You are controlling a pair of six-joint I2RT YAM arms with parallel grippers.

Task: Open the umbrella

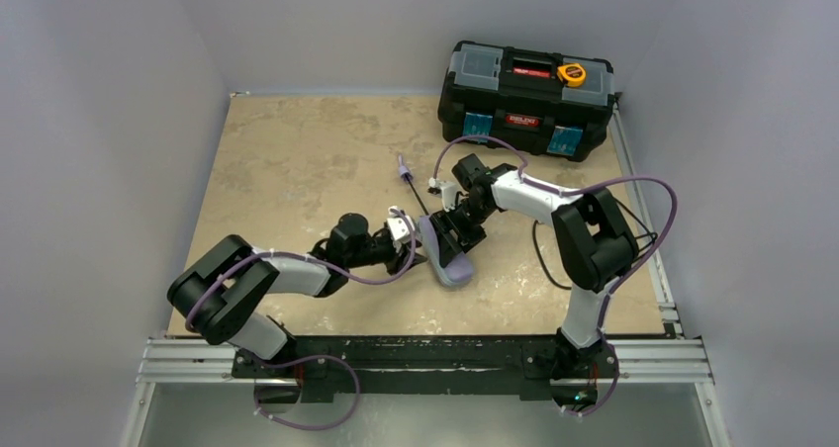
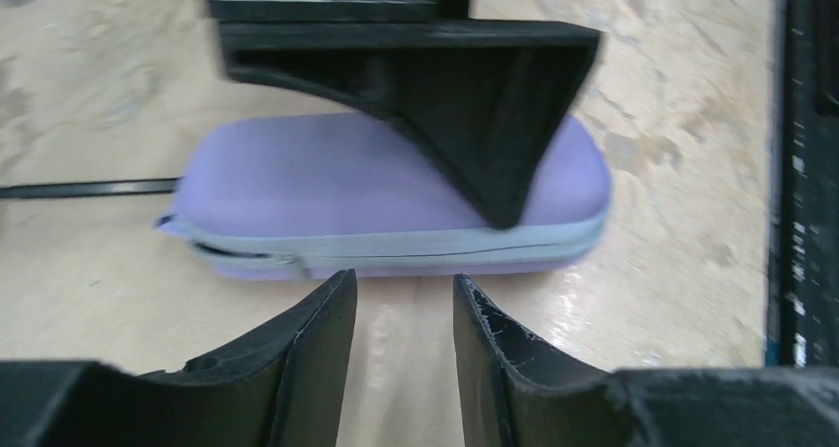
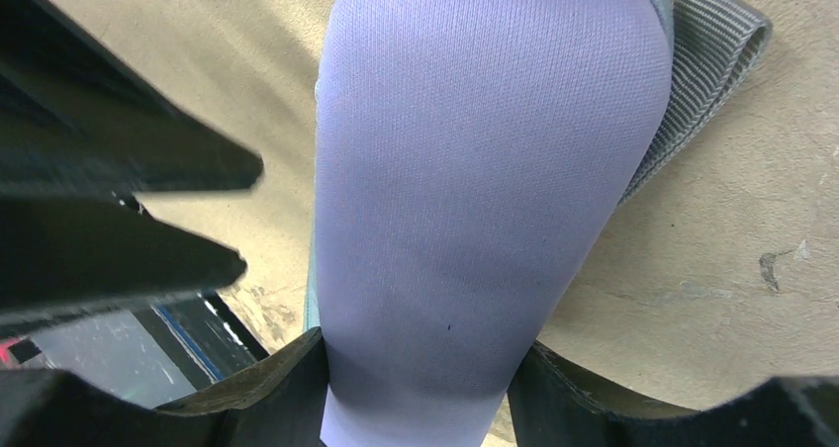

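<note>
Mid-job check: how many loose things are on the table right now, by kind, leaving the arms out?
toolbox: 1
tape measure, on the toolbox lid: 1
lavender case: 1
umbrella, only its dark shaft and knob showing: 1
Total: 4

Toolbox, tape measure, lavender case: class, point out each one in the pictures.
toolbox [image 1: 524, 121]: top view, front wall at the red label.
tape measure [image 1: 571, 73]: top view, yellow body.
lavender case [image 2: 326, 170]: left wrist view, upper shell.
</note>
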